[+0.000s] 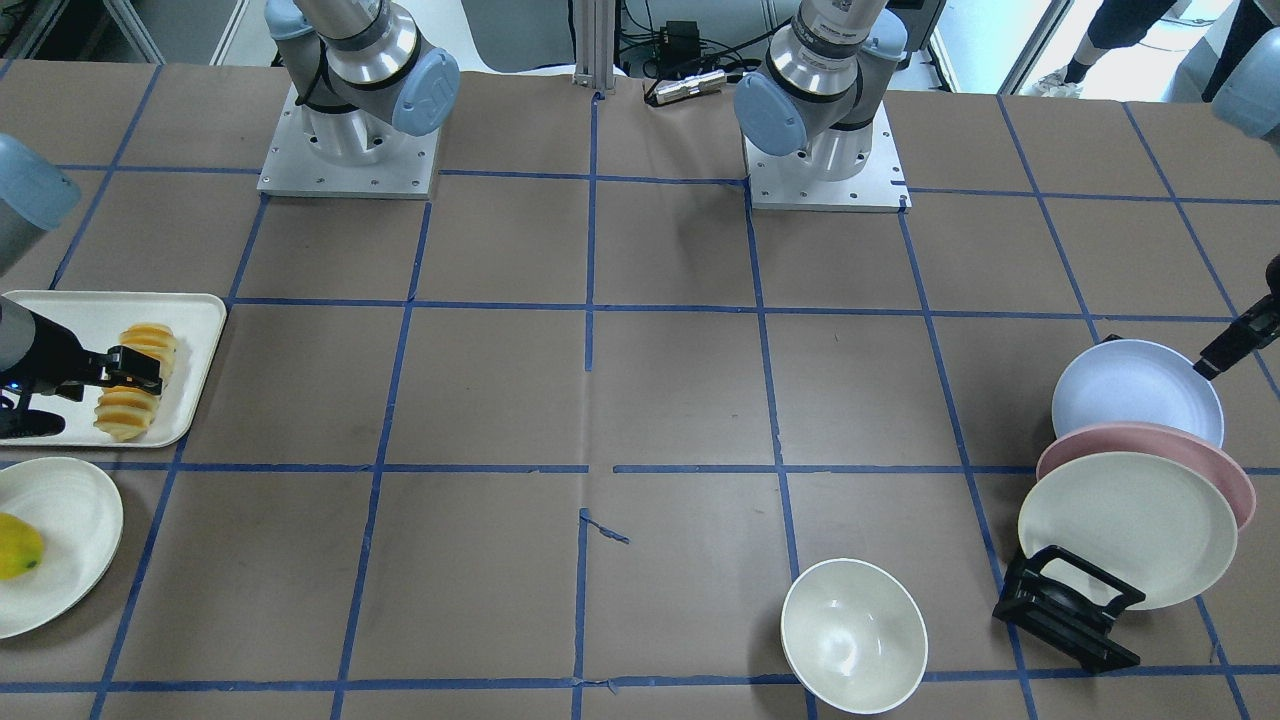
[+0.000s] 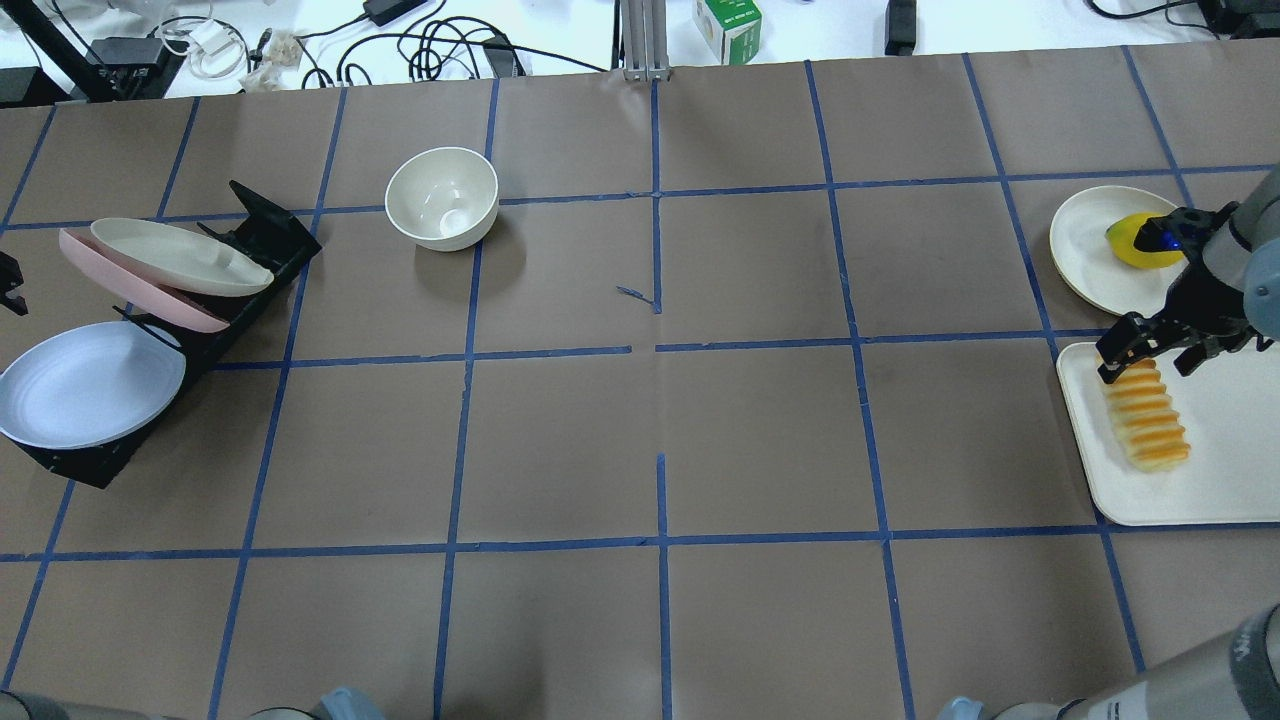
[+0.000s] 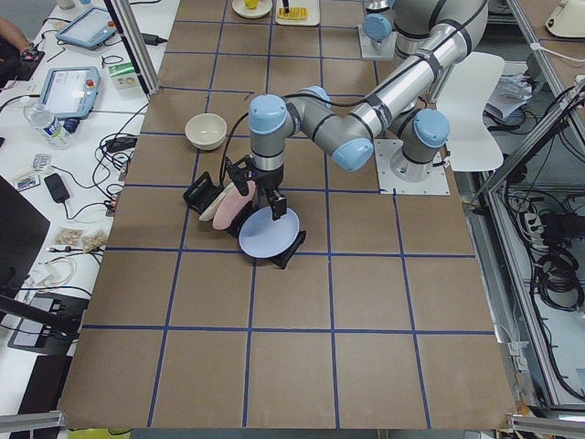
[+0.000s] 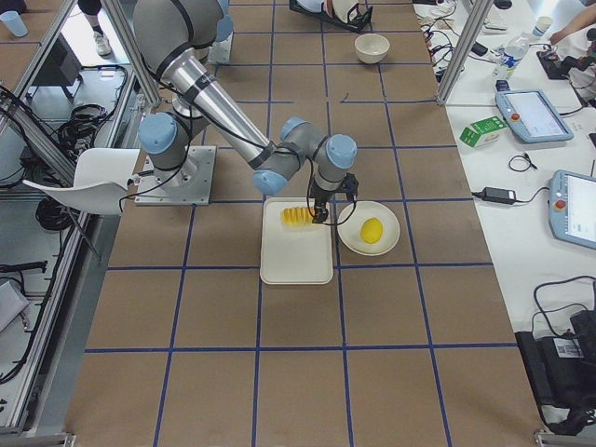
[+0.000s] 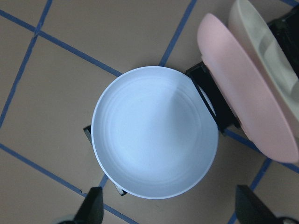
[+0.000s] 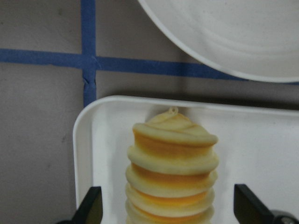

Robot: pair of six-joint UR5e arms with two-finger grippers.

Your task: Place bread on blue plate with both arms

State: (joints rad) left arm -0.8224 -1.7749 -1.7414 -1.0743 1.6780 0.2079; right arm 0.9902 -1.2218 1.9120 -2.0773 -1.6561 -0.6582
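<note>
Bread (image 2: 1146, 415) is seen lying crosswise on a white tray (image 2: 1225, 480) set well in from the tabletop's edge on the robot's right, about halfway between the robot's edge and the operators' edge. The right gripper (image 2: 1146, 366) is held over the end of the loaf that points toward the operators' edge. Its fingers (image 6: 91, 207) are spread apart, one on each side of the loaf, and a gap is shown between each finger and the bread in the right wrist view.

Just beyond the tray, toward the operators' edge, a cream plate (image 2: 1080, 245) is placed with a yellow fruit (image 2: 1132, 242) on it.

The blue plate (image 5: 154, 140) is propped at a tilt in a black rack (image 2: 268, 232) well in from the tabletop's edge on the robot's left. It is held in the slot nearest the robot's edge, with a pink plate (image 5: 243, 102) and then a cream-white plate (image 2: 180, 258) leaned behind it. The left gripper (image 5: 169, 207) is held above the blue plate with its fingers wide apart and nothing between them.

A white bowl (image 2: 442, 198) is set upright toward the operators' edge, between the rack and the table's middle.
</note>
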